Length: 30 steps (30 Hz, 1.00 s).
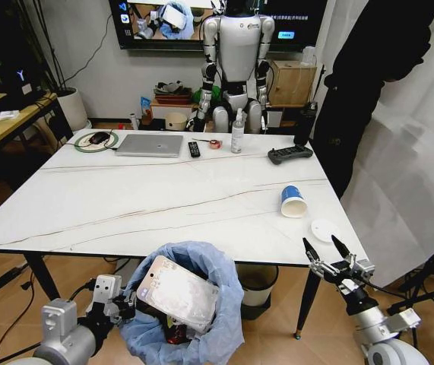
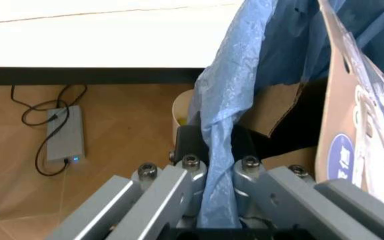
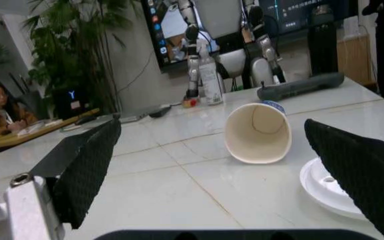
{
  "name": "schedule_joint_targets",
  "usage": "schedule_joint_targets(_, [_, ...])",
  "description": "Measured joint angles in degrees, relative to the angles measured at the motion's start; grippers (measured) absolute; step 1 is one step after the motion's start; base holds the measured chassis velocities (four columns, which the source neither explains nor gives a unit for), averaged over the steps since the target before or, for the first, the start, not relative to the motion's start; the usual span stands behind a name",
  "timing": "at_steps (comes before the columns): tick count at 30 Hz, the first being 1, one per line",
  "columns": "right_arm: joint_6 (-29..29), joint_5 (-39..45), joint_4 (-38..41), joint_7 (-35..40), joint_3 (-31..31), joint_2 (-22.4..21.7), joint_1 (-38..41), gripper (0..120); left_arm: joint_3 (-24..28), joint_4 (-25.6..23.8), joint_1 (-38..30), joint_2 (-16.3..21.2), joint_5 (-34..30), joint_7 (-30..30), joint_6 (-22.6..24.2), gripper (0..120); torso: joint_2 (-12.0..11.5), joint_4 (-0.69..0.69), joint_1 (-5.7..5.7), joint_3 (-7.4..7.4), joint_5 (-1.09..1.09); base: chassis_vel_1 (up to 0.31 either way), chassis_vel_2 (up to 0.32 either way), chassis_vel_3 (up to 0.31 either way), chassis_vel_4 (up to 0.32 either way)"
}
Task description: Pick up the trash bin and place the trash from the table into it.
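Trash bin (image 1: 194, 304) sits low in front of the near table (image 1: 125, 205) edge, its body hidden under the crinkly translucent light-blue bag that spills over the rim. Left end effector (image 1: 129, 308) is pressed together on a fold of that bag at the bin's side; in the left wrist view the metal fingers (image 2: 249, 172) pinch the blue film (image 2: 219, 165) between them. Inside the bin: torn brown cardboard (image 2: 279, 107) and a flat clear packet (image 1: 177, 293) leaning out over the rim; a small red item shows deeper in, too obscured to identify. Right end effector (image 1: 328, 255) hovers at the table's near right corner, black textured fingers (image 3: 88, 165) spread wide, gripping nothing. Ahead of it a blue-white paper cup (image 3: 259, 132) lies on its side on the glossy white marble-look top, open mouth toward the right wrist camera, and a white round lid (image 3: 329, 185) lies flat just beside it, partly cut off by one finger. Across the table: laptop (image 1: 150, 144), remote (image 1: 194, 149), bottle (image 1: 237, 135), black controller (image 1: 289, 153).
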Motion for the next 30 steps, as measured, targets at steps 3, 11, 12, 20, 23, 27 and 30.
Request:
schedule_joint_targets(3, [-0.79,-0.04,0.19,1.26,-0.29,-1.02,0.56,100,-0.1,0.0,0.16,-0.14,0.0,-0.03,0.04,0,0.0,0.0,0.0,0.0,0.0,0.0,0.0,0.0,0.0])
schedule_joint_targets(11, [-4.0,-1.69,1.0,6.72,-1.44,-4.67,2.07,100,-0.54,0.0,0.92,-0.7,0.18,-0.08,0.06,0,0.0,0.0,0.0,0.0,0.0,0.0,0.0,0.0,0.0])
schedule_joint_targets(12, [-4.83,-1.67,1.06,7.86,-1.76,-5.52,2.53,100,-0.59,0.0,1.04,-0.84,0.22,-0.08,0.06,0,0.0,0.0,0.0,0.0,0.0,0.0,0.0,0.0,0.0])
schedule_joint_targets(20, [-7.67,1.58,0.63,10.65,-3.3,-10.71,5.26,100,-0.82,0.0,1.54,-1.55,0.67,-0.09,0.06,0,0.0,0.0,0.01,0.0,0.01,0.0,0.0,0.0,0.0])
schedule_joint_targets(23, [-8.79,3.61,-0.71,11.81,-4.7,-15.21,7.6,100,-1.06,0.0,1.88,-2.14,1.01,-0.08,0.06,0,0.0,0.0,0.01,0.0,0.02,0.0,0.0,0.0,0.0])
schedule_joint_targets(27, [-9.73,3.49,-2.45,13.55,-6.42,-19.38,10.08,100,-1.37,0.0,2.18,-2.57,1.22,-0.08,0.06,0,0.0,0.0,0.01,0.0,0.02,0.0,0.0,0.0,0.0])
schedule_joint_targets(30, [-10.65,3.48,-3.55,15.68,-8.14,-21.69,12.14,100,-1.39,0.0,2.3,-2.82,1.37,-0.08,0.06,0,0.0,0.0,0.01,0.0,0.01,0.0,0.0,0.0,0.0])
